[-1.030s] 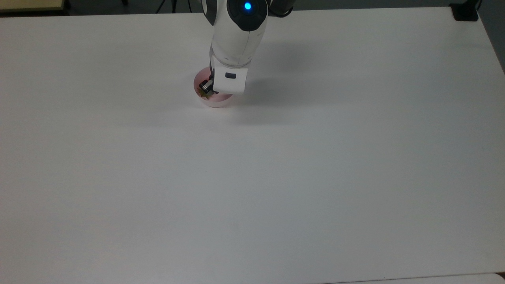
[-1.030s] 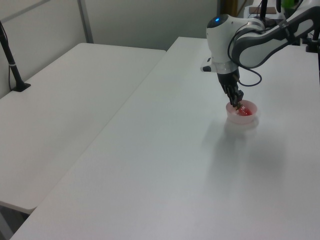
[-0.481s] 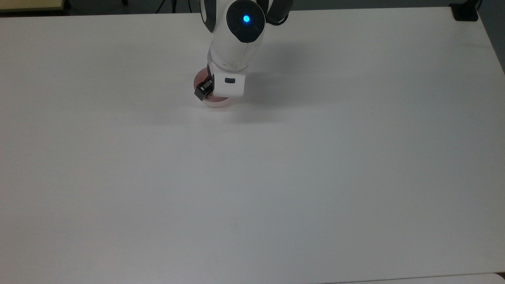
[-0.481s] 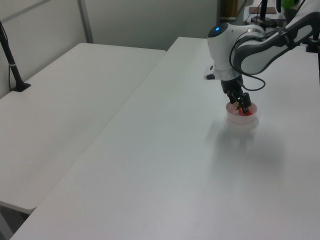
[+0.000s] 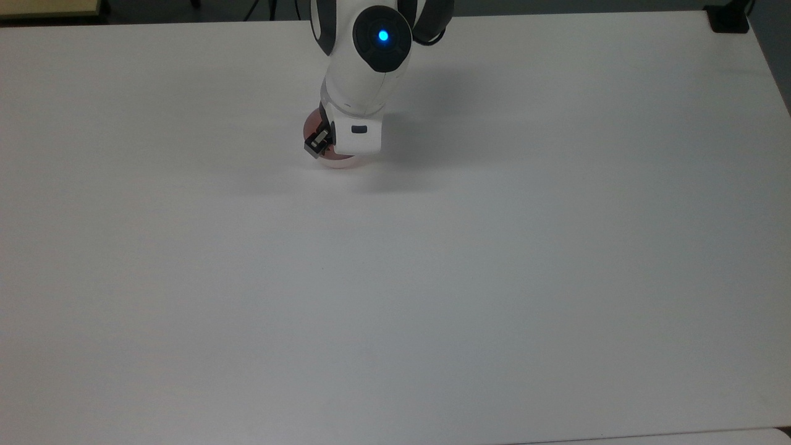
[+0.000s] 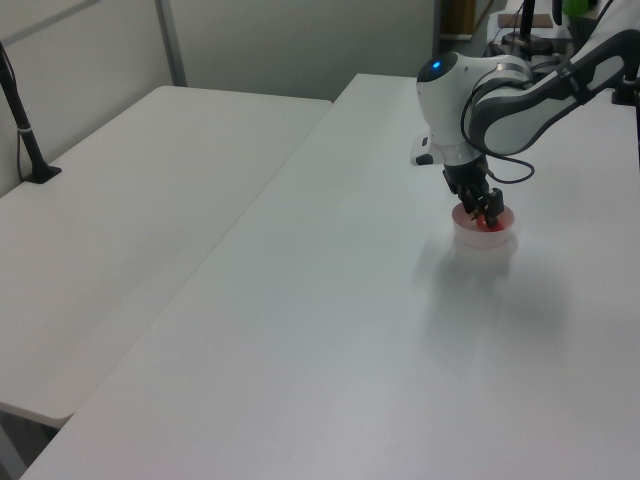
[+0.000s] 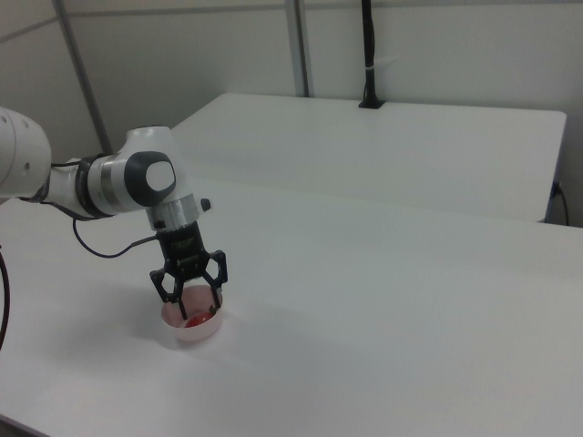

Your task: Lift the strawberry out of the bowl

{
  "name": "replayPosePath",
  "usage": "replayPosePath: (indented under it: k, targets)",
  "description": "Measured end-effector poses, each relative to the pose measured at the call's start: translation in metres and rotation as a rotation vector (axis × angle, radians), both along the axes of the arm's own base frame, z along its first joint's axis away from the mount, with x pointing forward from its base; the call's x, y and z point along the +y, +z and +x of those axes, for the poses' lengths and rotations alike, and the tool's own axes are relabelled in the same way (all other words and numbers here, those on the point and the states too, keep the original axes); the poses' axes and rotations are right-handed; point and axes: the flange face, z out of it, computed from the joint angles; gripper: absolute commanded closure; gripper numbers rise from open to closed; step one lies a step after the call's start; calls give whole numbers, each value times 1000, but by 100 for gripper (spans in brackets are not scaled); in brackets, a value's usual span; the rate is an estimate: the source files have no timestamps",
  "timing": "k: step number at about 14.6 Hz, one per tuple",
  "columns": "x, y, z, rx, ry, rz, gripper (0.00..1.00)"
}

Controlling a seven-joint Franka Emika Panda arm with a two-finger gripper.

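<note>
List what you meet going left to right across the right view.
Robot arm → gripper over the pink bowl → black post on the far table.

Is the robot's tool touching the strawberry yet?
Cannot tell. In the right view the tool, its fingers spread, reaches into the bowl around the strawberry, but no view plainly shows contact or gap.

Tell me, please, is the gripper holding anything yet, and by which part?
Nothing is held: the gripper is open, fingers down inside the bowl on either side of the strawberry.
</note>
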Motion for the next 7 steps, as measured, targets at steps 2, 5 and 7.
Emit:
replayPosePath:
  k: [2, 5, 7]
  targets:
    - [-4, -2, -1, 9, 24, -13, 34]
    - [-8, -6, -1, -6, 27, -10, 39]
    - [-16, -10, -4, -20, 17, -7, 51]
